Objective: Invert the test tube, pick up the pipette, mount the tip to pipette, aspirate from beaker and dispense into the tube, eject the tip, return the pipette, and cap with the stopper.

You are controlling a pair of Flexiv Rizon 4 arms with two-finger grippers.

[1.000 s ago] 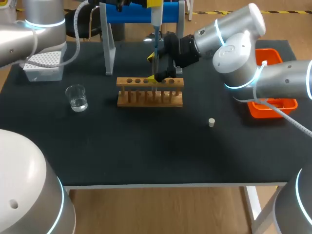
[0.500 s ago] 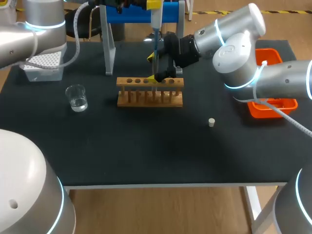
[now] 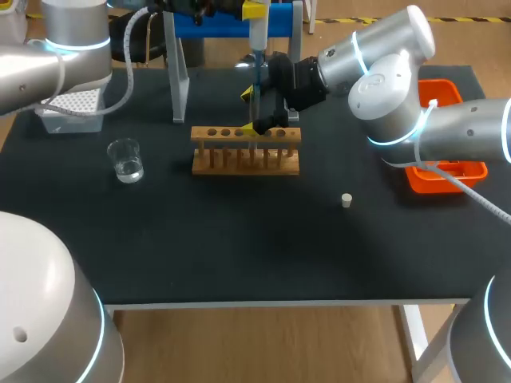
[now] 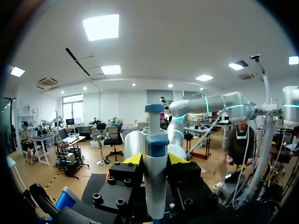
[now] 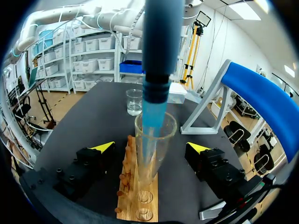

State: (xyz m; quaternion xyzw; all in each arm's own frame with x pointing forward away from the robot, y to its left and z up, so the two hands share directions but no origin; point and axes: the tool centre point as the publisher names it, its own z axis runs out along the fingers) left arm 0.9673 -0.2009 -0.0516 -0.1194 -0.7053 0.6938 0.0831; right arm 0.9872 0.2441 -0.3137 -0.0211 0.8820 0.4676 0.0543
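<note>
1. The clear glass test tube (image 5: 152,154) stands upright, mouth up, in one of the middle holes of the wooden test tube rack (image 3: 246,159). The rack sits mid-width on the black worktop (image 3: 239,239), nearer the far edge.
2. The right gripper (image 5: 150,147) is at the rack with its yellow fingertips spread wide either side of the tube. There's a clear gap on both sides, so it's not pinching anything.
3. The left gripper (image 4: 154,159) is up above the rack, fingers pressed in on the white-and-blue pipette (image 4: 154,186), which hangs straight down.
4. The pipette's translucent blue tip (image 5: 150,119) is poked down into the tube's mouth. Can't tell if there's any liquid in the tube.
5. The small glass beaker (image 3: 126,159) with a bit of clear liquid sits toward the left edge.
6. The little white stopper (image 3: 346,200) lies on its own right of the middle, well apart from the rack.
7. The white tip box (image 3: 70,112) is at the far left corner, and the orange plastic tray (image 3: 447,174) is at the right edge.
</note>
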